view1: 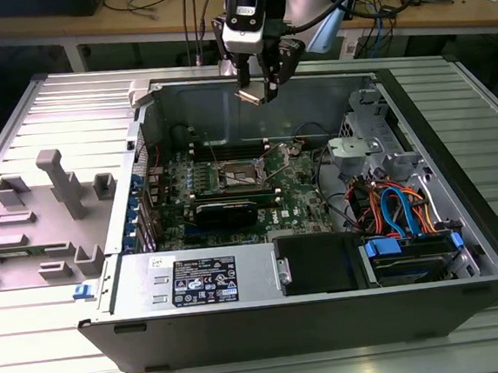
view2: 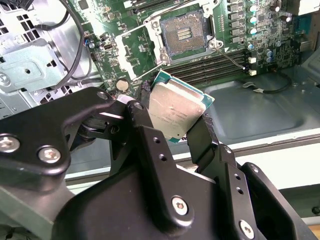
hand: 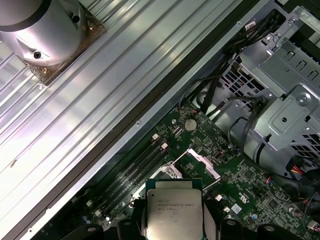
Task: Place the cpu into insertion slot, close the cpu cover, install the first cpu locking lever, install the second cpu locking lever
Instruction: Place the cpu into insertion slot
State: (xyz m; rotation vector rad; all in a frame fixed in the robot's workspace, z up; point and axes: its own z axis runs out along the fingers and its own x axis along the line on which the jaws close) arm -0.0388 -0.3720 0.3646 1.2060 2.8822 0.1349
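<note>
Its lower edge cut off in the first wrist view, the cpu (hand: pixel 174 212) sits clamped in the pincer (view1: pixel 261 91), which hangs above the far wall of the case (view1: pixel 311 102), apart from the bare slot (view2: pixel 182 32).

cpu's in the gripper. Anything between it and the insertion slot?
Nothing visible. The gripper holds the cpu in the air above the board. The insertion slot lies bare, with its cpu cover open to one side and no cable across it.
</note>
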